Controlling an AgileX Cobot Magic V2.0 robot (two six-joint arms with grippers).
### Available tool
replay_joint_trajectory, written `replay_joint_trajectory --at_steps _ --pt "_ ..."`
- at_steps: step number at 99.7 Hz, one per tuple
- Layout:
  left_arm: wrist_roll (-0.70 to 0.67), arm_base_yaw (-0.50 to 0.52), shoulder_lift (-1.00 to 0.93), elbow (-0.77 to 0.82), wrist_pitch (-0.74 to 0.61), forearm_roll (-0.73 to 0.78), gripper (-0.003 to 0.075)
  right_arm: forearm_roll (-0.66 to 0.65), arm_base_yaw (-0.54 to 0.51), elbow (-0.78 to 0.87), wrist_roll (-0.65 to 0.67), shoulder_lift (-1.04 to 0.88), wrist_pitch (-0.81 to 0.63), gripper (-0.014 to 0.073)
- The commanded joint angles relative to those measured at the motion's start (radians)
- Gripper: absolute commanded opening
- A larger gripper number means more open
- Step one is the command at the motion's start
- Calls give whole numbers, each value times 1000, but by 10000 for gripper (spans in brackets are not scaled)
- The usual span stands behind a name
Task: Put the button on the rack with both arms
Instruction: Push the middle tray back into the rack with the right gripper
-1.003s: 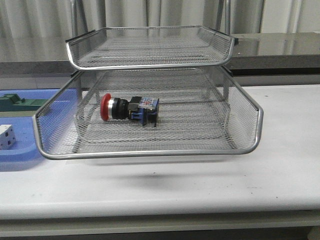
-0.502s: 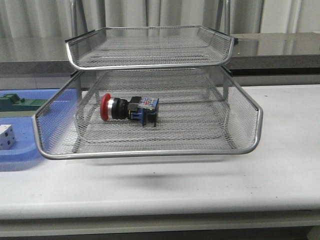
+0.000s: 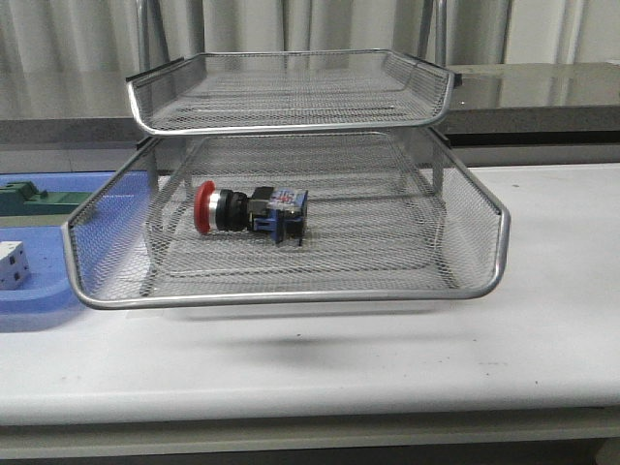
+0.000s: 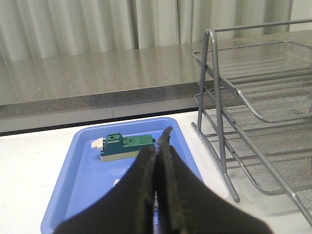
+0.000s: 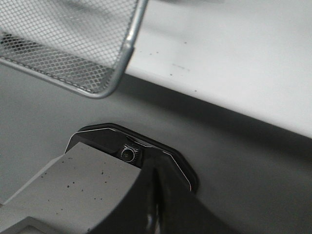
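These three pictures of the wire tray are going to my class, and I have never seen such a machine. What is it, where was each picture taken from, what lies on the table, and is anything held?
The machine is a robot with two arms, each ending in a gripper. The front view looks forward over a white table; neither arm shows in it. A silver mesh rack stands there, and the red-capped button lies on its side in the pulled-out tray.

The other two pictures come from cameras on the wrists. The left gripper is shut and empty, above a blue tray holding a green block; a white cube sits there too. The right gripper is also shut and empty, near a corner of the rack. Nothing is held.
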Motion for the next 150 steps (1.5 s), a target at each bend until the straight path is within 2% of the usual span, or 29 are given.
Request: replay_joint_trajectory --at_steps 1,32,60,84,107,131,150 --pt "-8 -2 11 -27 -78 -23 -20 28 58 -31 -21 37 -84 -69" --pt "-8 -2 11 -27 -78 -23 -20 28 292 -31 -21 203 -188 -69" --pt "-8 -2 11 -27 -78 -23 -20 29 413 -31 -20 246 -261 -69" --pt "-8 -2 11 -27 -78 -23 -20 25 432 -31 -20 292 -389 -69" --pt "-8 -2 11 -27 -78 -23 -20 12 432 -33 -20 348 -430 -69" --pt "-8 -2 11 -27 -78 -23 -20 -111 429 -33 -20 355 -505 -69" --pt "-8 -2 11 -27 -78 -23 -20 -146 397 -33 -20 361 -554 -69"
